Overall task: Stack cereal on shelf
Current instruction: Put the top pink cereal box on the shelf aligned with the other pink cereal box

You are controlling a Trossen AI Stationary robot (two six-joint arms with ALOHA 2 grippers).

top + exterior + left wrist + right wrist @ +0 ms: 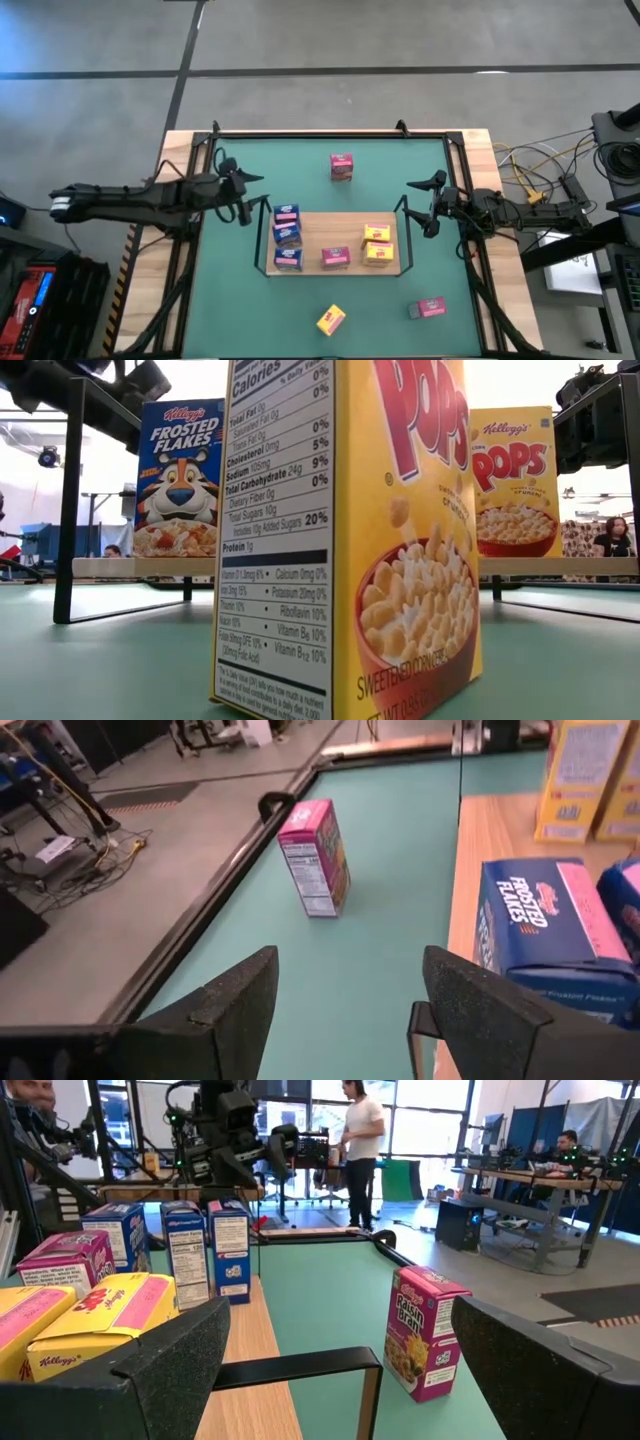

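The light-wood shelf [335, 225] lies on the green table. On its board are three blue cereal boxes [287, 237] at the left end, a pink one [335, 257] and two yellow ones [377, 244]. A pink box [341, 166] [315, 860] [425, 1335] stands on the table beyond the shelf. A yellow box [331, 319] [350, 540] and a pink box [428, 308] sit on the table's near side. My left gripper [250, 195] [350, 960] is open off the shelf's left end. My right gripper [425, 205] [338, 1315] is open off its right end.
Black rails [330, 133] run along the table's far and side edges. The shelf's thin black end rail [300, 1370] stands just ahead of my right gripper. Cables [540, 165] lie off the table's right side. People [360, 1140] stand in the room beyond.
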